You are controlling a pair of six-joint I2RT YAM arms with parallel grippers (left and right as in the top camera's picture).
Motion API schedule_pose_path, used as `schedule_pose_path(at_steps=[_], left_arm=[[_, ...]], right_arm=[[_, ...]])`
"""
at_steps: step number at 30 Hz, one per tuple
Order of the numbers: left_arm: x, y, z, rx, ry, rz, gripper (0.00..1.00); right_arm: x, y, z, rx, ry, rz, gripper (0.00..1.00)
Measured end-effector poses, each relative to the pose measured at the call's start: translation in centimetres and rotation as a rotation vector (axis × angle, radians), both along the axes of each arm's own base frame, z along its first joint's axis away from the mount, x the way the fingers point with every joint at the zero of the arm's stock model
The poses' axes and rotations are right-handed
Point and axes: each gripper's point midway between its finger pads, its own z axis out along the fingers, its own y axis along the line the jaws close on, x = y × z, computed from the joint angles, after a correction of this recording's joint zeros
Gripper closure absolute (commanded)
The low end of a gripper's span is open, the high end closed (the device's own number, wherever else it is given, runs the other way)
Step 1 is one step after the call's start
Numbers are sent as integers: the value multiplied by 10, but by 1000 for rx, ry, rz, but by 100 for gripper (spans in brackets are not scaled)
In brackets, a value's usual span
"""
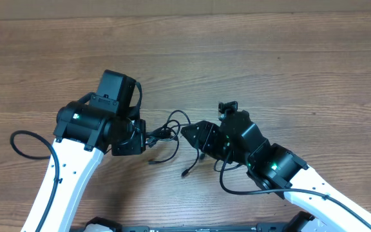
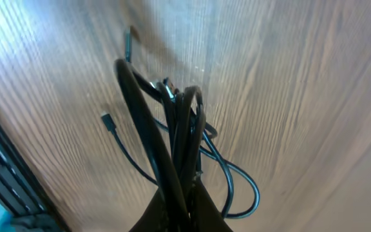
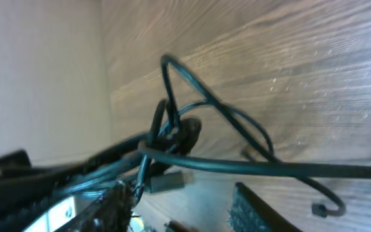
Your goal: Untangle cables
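The cables (image 1: 168, 131) are a small tangle of thin black cords between my two grippers at mid-table, with a loop rising behind it and loose ends trailing toward the front. My left gripper (image 1: 148, 136) is shut on the bundle. In the left wrist view the cords (image 2: 180, 129) run up out of the closed fingers (image 2: 184, 211), and a plug end (image 2: 109, 122) hangs above the wood. My right gripper (image 1: 187, 133) is open just right of the tangle. In the right wrist view its fingers (image 3: 179, 196) stand apart, with a knot of cords (image 3: 171, 129) and a taut cord (image 3: 250, 166) across them.
The wooden table (image 1: 288, 71) extends all around. My right arm's thicker wire (image 1: 227, 185) loops at the front. My left arm's wire (image 1: 19, 147) curves out at the far left. A small plug (image 3: 167, 182) sits near my right gripper's left finger.
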Motion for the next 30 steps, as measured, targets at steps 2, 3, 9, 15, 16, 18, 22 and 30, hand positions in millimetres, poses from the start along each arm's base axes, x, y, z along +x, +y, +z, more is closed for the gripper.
schedule_pose_path(at_steps=[2, 3, 9, 15, 16, 18, 22, 30], left_arm=[[4, 1, 1, 22, -30, -49, 95], [5, 2, 1, 32, -40, -71, 96], [6, 4, 1, 66, -59, -137, 96], [6, 4, 1, 76, -66, -169, 96], [6, 4, 1, 77, -67, -174, 95], [6, 3, 1, 73, -68, -184, 95], [8, -1, 2, 54, -78, -196, 95], [9, -8, 4, 18, -88, -212, 95]], right_arm=[[-3, 2, 1, -1, -11, 34, 59], [-5, 3, 1, -3, -19, 50, 62], [-12, 8, 2, 3, -31, 113, 63], [-15, 13, 8, 30, -42, 152, 63], [-15, 13, 9, 33, -44, 155, 63], [-16, 14, 10, 39, -45, 159, 66], [-16, 15, 7, 38, -36, 160, 66], [-15, 19, -10, 13, 9, 171, 67]])
